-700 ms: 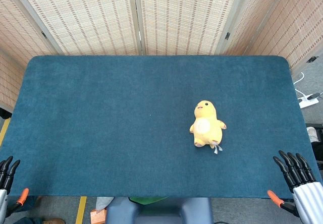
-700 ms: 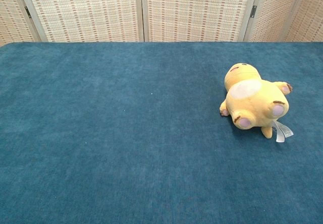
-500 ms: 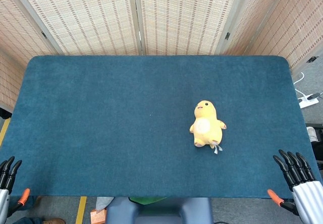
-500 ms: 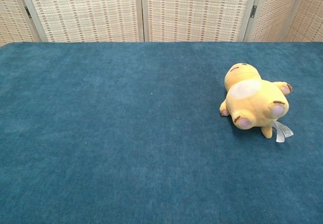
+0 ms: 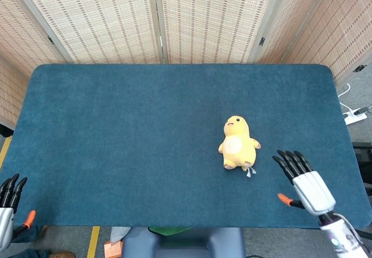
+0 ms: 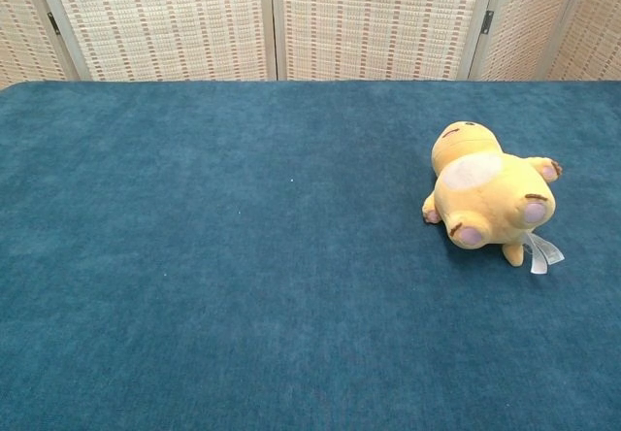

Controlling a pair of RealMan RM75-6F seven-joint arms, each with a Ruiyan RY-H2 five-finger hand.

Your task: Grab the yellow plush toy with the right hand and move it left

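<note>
Here the yellow plush toy [image 5: 238,144] lies belly-up, right hand [image 5: 306,181] empty, fingers spread.

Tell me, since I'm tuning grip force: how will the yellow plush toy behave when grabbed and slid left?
The yellow plush toy looks soft and stuffed, so it probably squashes rather than slips. Lying flat on its back on the table, it seems unlikely to roll. The fuzzy cloth may drag it if pushed; the open right robot hand should lift.
</note>
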